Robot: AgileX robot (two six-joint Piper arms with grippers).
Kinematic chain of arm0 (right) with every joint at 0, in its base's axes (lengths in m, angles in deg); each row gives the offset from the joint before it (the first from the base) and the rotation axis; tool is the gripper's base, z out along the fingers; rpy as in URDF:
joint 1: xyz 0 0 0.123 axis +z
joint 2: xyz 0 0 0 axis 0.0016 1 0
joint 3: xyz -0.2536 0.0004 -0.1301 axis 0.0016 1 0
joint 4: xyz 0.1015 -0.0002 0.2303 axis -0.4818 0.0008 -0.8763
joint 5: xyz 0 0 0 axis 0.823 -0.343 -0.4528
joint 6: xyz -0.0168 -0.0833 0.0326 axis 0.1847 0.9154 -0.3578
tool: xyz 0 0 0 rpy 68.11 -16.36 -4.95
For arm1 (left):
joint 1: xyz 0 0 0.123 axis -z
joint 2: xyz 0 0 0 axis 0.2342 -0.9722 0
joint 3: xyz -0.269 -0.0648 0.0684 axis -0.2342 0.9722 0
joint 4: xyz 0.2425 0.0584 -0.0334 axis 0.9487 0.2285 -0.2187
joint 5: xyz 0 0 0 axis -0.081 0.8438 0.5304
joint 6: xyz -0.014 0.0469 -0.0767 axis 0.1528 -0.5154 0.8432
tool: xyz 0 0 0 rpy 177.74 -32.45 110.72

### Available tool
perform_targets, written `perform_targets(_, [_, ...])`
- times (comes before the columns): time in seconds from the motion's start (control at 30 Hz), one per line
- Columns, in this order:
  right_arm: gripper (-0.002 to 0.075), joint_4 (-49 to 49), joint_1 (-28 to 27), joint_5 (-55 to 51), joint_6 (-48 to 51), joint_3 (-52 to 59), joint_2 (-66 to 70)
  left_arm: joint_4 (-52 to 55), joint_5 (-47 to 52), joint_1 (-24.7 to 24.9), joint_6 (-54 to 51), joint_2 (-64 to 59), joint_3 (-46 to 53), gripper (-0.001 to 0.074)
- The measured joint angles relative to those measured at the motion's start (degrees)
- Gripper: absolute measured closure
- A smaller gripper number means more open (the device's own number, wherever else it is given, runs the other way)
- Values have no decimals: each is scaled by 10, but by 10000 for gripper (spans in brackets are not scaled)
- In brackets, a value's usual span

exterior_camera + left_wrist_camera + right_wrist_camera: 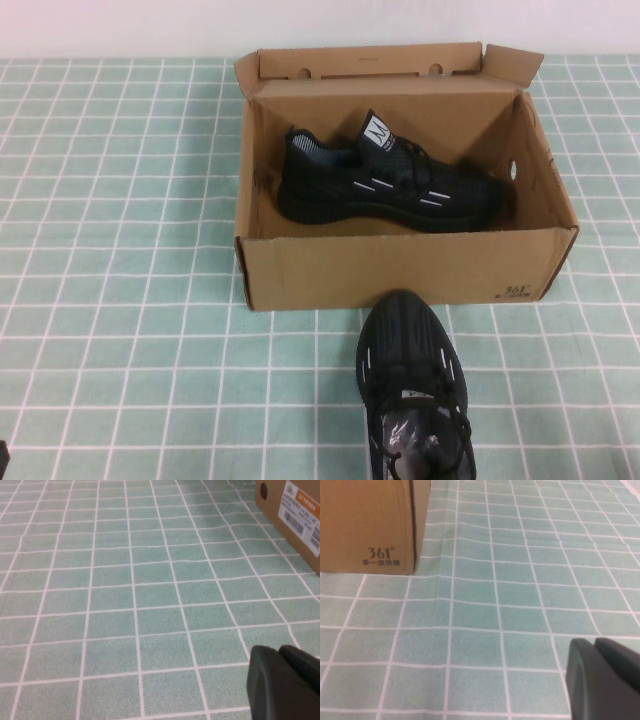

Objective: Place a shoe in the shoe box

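An open brown cardboard shoe box (400,270) stands at the middle back of the table. One black shoe (390,185) stands upright inside it. A second black shoe (412,385) stands on the cloth just in front of the box, toe toward the box wall. My left gripper (279,650) is shut and empty, low over the cloth at the near left, with the box's labelled end (295,515) far ahead. My right gripper (595,642) is shut and empty at the near right, with the box's printed corner (367,525) ahead. Both are apart from the shoes.
A green checked tablecloth (120,300) covers the whole table. The box's lid flap (380,62) stands up at the back. Open cloth lies on both sides of the box and of the front shoe.
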Motion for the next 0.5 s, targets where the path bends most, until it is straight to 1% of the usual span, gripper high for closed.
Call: perform_targets(0.5, [734, -1, 0, 5, 0, 0, 0, 0, 0, 0, -6, 0, 0, 739])
